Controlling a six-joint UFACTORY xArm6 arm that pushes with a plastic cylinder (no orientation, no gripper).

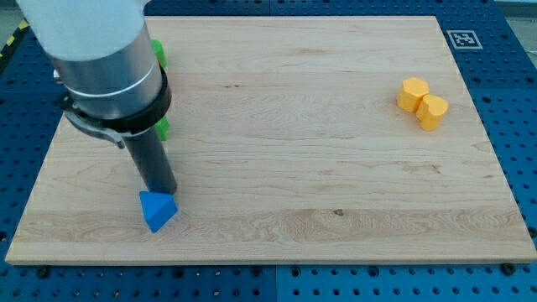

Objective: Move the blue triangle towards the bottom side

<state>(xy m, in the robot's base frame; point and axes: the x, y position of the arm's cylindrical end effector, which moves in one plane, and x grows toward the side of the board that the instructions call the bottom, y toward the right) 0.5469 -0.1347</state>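
The blue triangle (158, 210) lies on the wooden board (277, 134) near the view's bottom left. My tip (162, 192) stands just above the triangle's top edge and looks to be touching it. The dark rod rises from there up into the grey arm body at the view's top left.
Two yellow blocks (422, 103) sit touching each other at the view's right, near the top. Two green blocks (163, 127) are partly hidden behind the arm at the left, one (158, 54) near the top edge. A marker tag (462, 39) sits off the board's top right corner.
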